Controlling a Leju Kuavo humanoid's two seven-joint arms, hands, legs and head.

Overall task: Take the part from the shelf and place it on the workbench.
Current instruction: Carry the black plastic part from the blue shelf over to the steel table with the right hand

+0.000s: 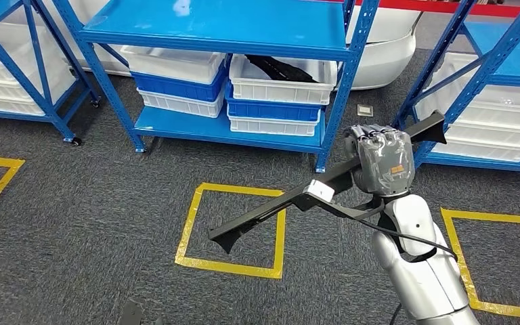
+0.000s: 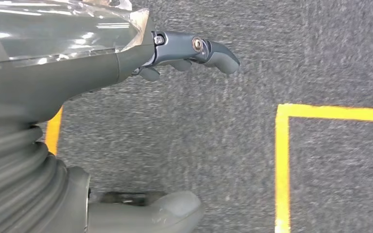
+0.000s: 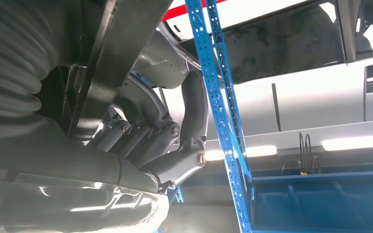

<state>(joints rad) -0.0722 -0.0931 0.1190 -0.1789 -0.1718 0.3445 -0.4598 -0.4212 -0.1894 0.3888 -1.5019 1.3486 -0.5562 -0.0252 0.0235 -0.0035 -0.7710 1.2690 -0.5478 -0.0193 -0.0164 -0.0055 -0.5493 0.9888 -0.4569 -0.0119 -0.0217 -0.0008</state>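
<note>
A long black bar-shaped part (image 1: 277, 206) with a white label near its middle hangs level above the floor. My right hand (image 1: 382, 157) grips it near one end, fingers wrapped round it. The right wrist view shows the same part (image 3: 111, 53) crossing the palm with the dark fingers (image 3: 150, 141) curled round it. My left hand (image 2: 175, 53) hangs over the grey carpet, its fingers apart and nothing in it. The blue shelf (image 1: 217, 30) stands ahead of me.
White and blue bins (image 1: 281, 84) fill the lower shelf level; one holds another black part (image 1: 277, 68). More blue racks stand at the left (image 1: 34, 68) and right (image 1: 494, 74). Yellow tape squares (image 1: 233, 230) mark the grey carpet.
</note>
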